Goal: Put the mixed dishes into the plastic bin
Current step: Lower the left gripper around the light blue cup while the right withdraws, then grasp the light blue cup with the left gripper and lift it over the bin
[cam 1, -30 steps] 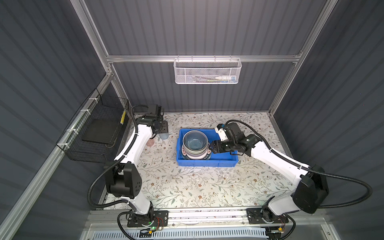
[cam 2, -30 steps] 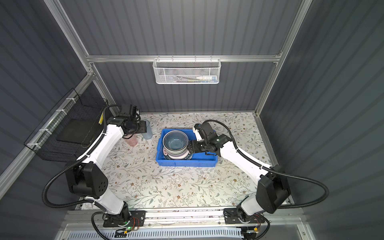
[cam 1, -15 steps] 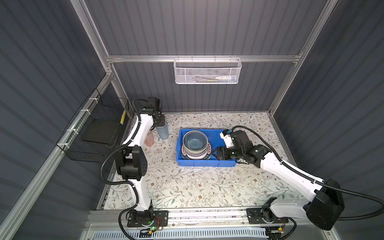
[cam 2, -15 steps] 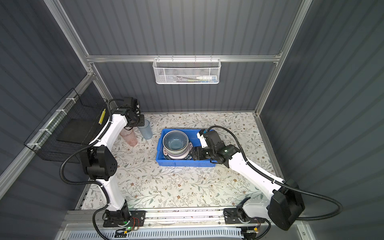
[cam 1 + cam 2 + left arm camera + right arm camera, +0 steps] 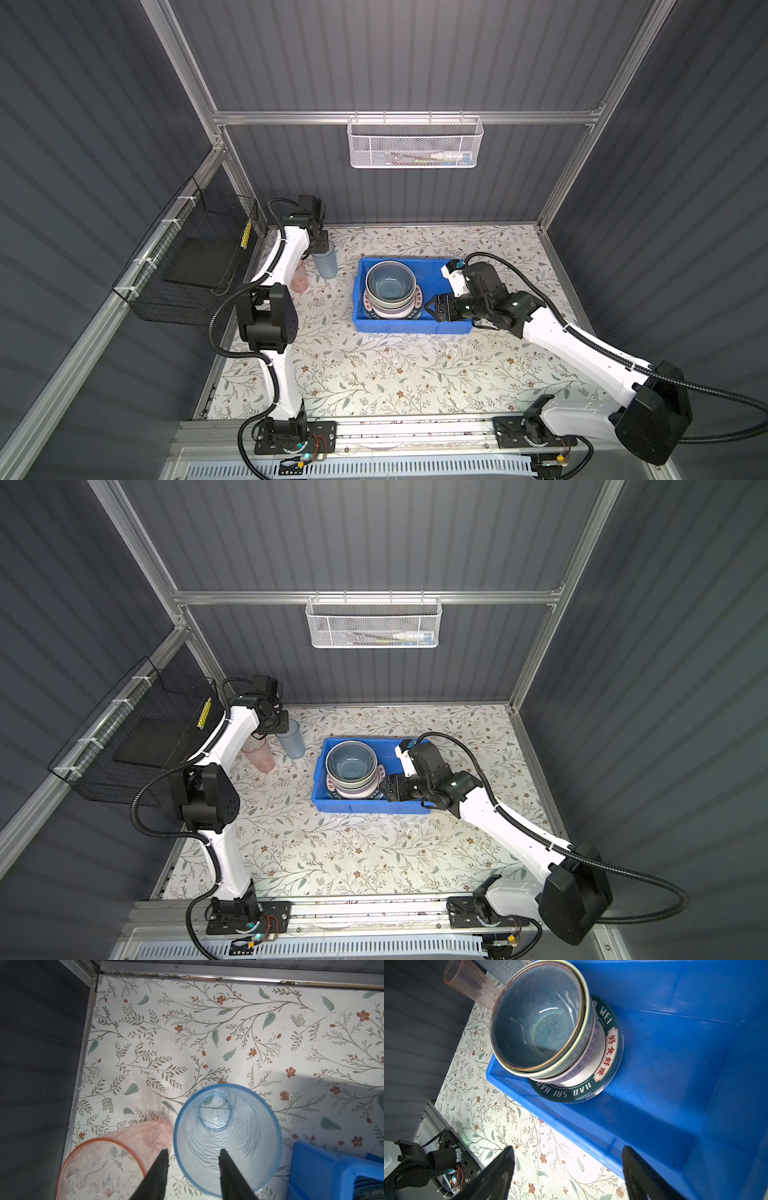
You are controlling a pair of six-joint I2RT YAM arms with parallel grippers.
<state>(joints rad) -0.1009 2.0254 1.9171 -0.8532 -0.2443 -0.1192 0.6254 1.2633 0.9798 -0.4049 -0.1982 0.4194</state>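
The left jaws, narrowly parted, straddle the rim of the blue tumbler (image 5: 239, 1136) beside the pink tumbler (image 5: 99, 1167), while the right jaws gape wide over the blue bin (image 5: 675, 1053) wall, near the stacked blue bowl (image 5: 533, 1022).

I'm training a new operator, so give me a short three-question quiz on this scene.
1. True or false: the pink tumbler stands outside the blue bin.
2. What colour is the top bowl in the bin's stack? A green, B blue, C pink.
3. Fill in: the left hand straddles the rim of the ___ tumbler.
Key: 1 true; 2 B; 3 blue, the blue tumbler.
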